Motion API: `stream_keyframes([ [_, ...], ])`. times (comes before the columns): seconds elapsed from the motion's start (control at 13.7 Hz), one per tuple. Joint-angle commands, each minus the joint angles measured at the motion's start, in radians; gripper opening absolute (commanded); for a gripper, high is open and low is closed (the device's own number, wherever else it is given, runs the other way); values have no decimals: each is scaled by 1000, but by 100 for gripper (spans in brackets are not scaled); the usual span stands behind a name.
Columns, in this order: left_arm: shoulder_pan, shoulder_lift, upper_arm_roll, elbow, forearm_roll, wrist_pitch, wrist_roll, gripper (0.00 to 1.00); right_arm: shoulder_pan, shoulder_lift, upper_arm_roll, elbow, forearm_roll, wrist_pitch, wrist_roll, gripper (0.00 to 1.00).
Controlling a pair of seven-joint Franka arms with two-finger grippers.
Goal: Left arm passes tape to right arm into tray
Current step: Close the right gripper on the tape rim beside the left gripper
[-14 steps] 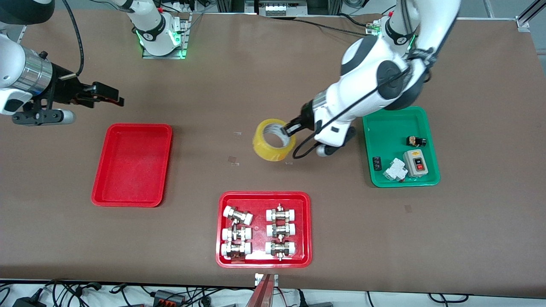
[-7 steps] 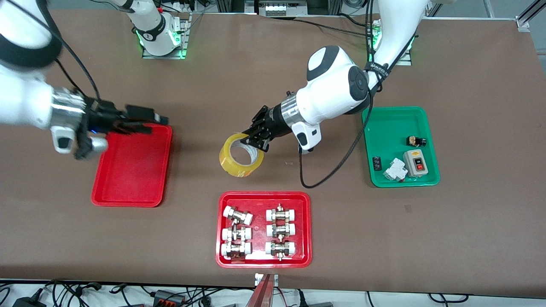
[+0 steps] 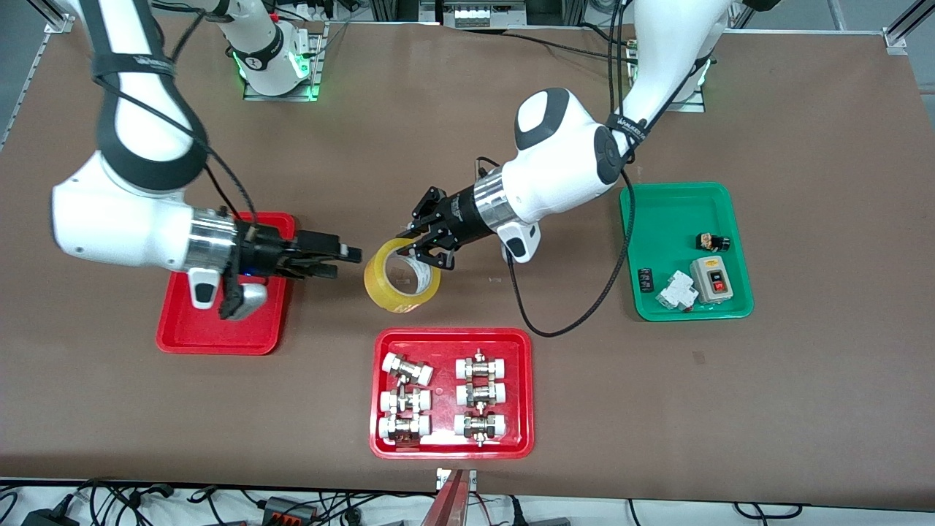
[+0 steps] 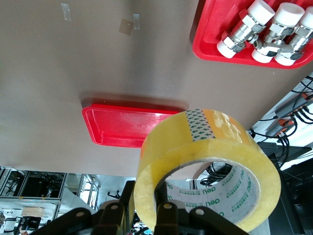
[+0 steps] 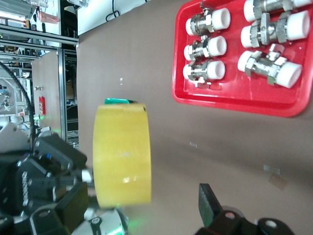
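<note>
The yellowish tape (image 3: pixel 387 286) hangs in the air over the bare table, between the plain red tray (image 3: pixel 219 329) and the green tray. My left gripper (image 3: pixel 418 252) is shut on the roll's wall, one finger inside the core and one outside. In the left wrist view (image 4: pixel 146 211) it pinches the tape (image 4: pixel 210 166), with the tray (image 4: pixel 127 127) below. My right gripper (image 3: pixel 342 263) is open over the tray's edge, its fingertips pointing at the tape and just apart from it. In the right wrist view the tape (image 5: pixel 122 154) stands just ahead of the open right gripper (image 5: pixel 142 205).
A red tray (image 3: pixel 381 343) with several white-capped metal fittings lies nearer the front camera than the tape; it also shows in the right wrist view (image 5: pixel 230 105). A green tray (image 3: pixel 657 219) with electrical parts lies toward the left arm's end. Small tape scraps lie on the table.
The left arm has carried the tape toward the right arm's end of the table. The right arm has swung in over the plain red tray, its open gripper now close to the tape.
</note>
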Motion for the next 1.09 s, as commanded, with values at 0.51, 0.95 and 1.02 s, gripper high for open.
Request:
stream_keyframes([
  [0.51, -13, 20, 7, 40, -22, 9, -9, 6, 34, 29, -5, 23, 43, 58, -71, 7],
  [0.95, -20, 14, 36, 34, 160, 6, 5, 100, 36, 28, -5, 26, 43, 60, -72, 0],
  [1.02, -16, 12, 25, 37, 283, 0, 5, 100, 36, 28, -5, 29, 43, 60, -72, 0],
])
